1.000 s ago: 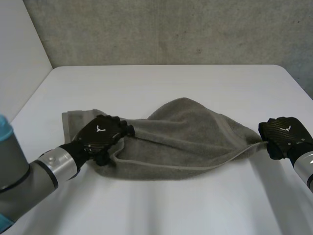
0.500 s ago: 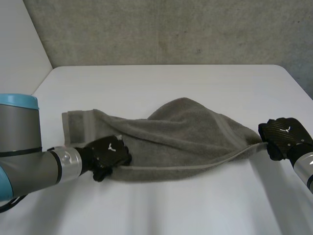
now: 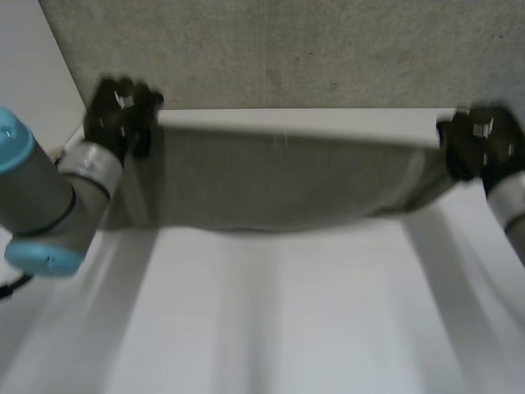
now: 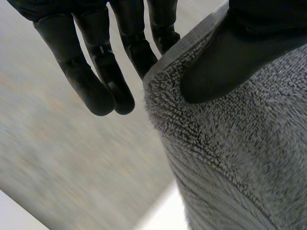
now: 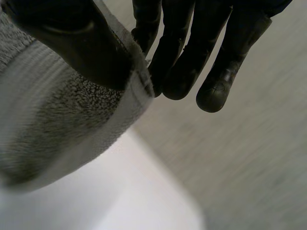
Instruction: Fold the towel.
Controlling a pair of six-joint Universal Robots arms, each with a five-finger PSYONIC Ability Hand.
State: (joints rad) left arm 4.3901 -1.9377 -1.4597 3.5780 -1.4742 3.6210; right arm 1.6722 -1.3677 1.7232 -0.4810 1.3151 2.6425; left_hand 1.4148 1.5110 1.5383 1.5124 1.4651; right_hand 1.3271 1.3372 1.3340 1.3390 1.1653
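the towel (image 3: 279, 176) hangs in the air over the white worktop (image 3: 287, 328), spread wide betw. the two hands. its top edge is pulled almost straight and the rest drops down like a curtain. if the lower edge touches the surface, i cannot tell.

i think it is held this way bc. a cloth stretched from its two top corners goes flat by its own weight. the side edges then line up, so it can be laid down even and one half brought over the other. the fold itself is not yet done.

left hand (image 3: 123, 108): at the towel's upper corner on the robot's left side, raised in front of the grey wall (image 3: 328, 49). in the left wrist view the thumb (image 4: 216, 72) presses on the front of the terry, right at the hem. the fingers (image 4: 100, 86) are long and nearly straight; some go behind the edge, others stand free beside it. so it is a pinch on the corner, not a full fist.

right hand (image 3: 477, 141): at the opposite upper corner, approx. same height. its thumb (image 5: 72, 43) lies across the woven border band, and the fingers (image 5: 187, 67) are a little apart, some at the cloth's edge and others free beside it, only a little bent. this is also a pinch, clamped on the towel corner.
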